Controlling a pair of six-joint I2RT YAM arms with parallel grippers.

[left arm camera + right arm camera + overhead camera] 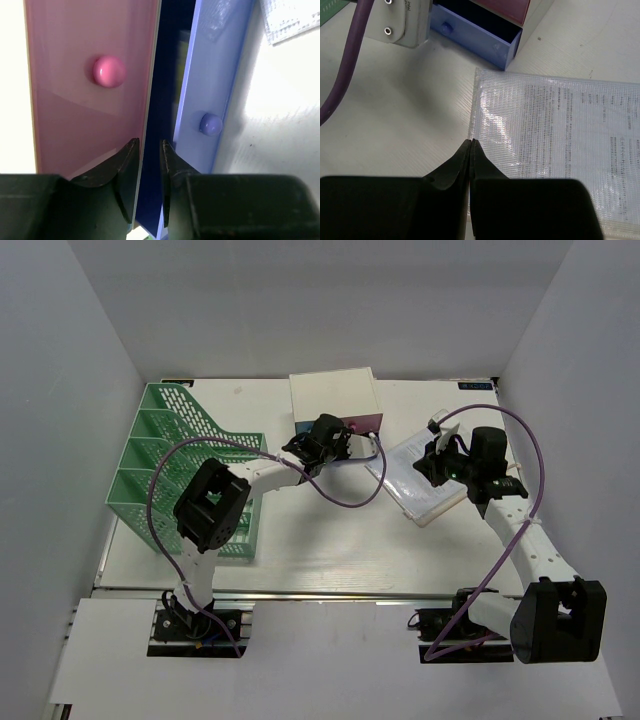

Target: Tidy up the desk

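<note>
The desk (330, 550) is an off-white tabletop. A white drawer box (333, 395) stands at its back centre. Its blue drawer (210, 75) is pulled out and shows a dark inside; the pink drawer (85, 100) above it is in. My left gripper (148, 145) is at the box's front (340, 440), its jaws a narrow gap apart over the open inside of the blue drawer, with nothing in them. My right gripper (471, 141) is shut, its tips in the air well above a clear mesh pouch (560, 135) holding printed sheets. It does not pinch the pouch.
A green mesh file rack (170, 460) stands along the left side. The pouch (420, 490) lies at an angle right of the drawer box. Purple cables (350, 502) loop over the desk between the arms. Grey walls enclose the desk.
</note>
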